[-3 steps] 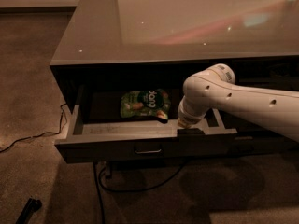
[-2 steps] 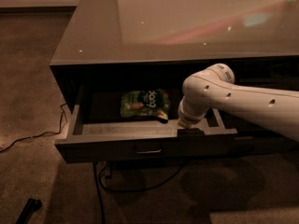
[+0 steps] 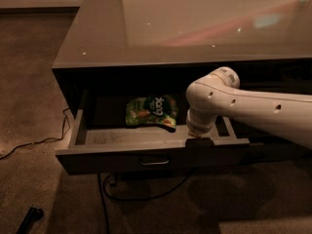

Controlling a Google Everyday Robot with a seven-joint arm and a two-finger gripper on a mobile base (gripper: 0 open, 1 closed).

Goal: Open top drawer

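The top drawer (image 3: 122,160) stands pulled out from under the grey countertop. Its dark front carries a small metal pull (image 3: 155,161) at the centre, and its lighter grey walls and floor show. A green snack bag (image 3: 150,111) lies on the drawer floor toward the back. My white arm reaches in from the right and bends down at the wrist. My gripper (image 3: 199,141) sits at the top edge of the drawer front, right of the pull, mostly hidden by the wrist.
The glossy grey countertop (image 3: 195,28) overhangs the drawer. A dark neighbouring front (image 3: 282,79) lies behind my arm. Black cables (image 3: 29,144) run across the brown carpet at left and under the drawer. A dark object (image 3: 29,218) lies on the floor at bottom left.
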